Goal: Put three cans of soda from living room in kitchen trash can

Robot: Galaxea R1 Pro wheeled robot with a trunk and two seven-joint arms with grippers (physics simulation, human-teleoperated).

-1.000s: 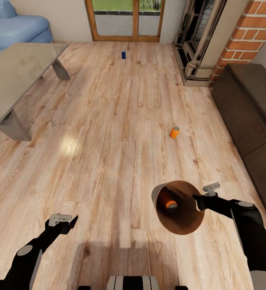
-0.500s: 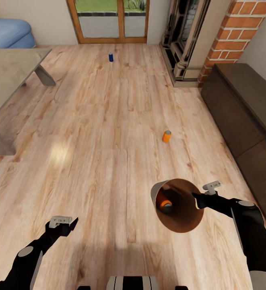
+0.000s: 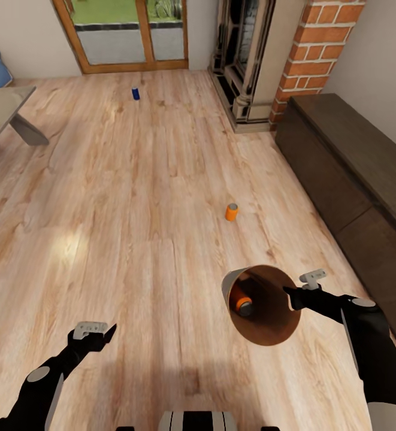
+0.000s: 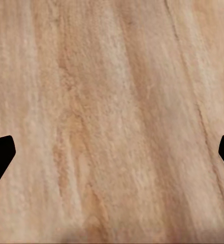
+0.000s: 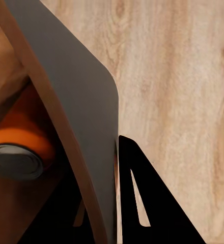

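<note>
Right gripper (image 3: pixel 292 297) clenched on tilted tash can (image 3: pixel 263 326) rim, left gripper (image 3: pixel 96 331) released: risk of orange can (image 3: pixel 242 302) rolling out if tipped further.

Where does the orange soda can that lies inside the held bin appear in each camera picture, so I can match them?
Head view: the orange soda can with grey metal top lies inside the copper-lined grey bin, held low on the right by the right gripper.
Right wrist view: the can sits behind the bin's wall.
Left wrist view: bare wood floor.
Shared landmark: the bin's rim.
</note>
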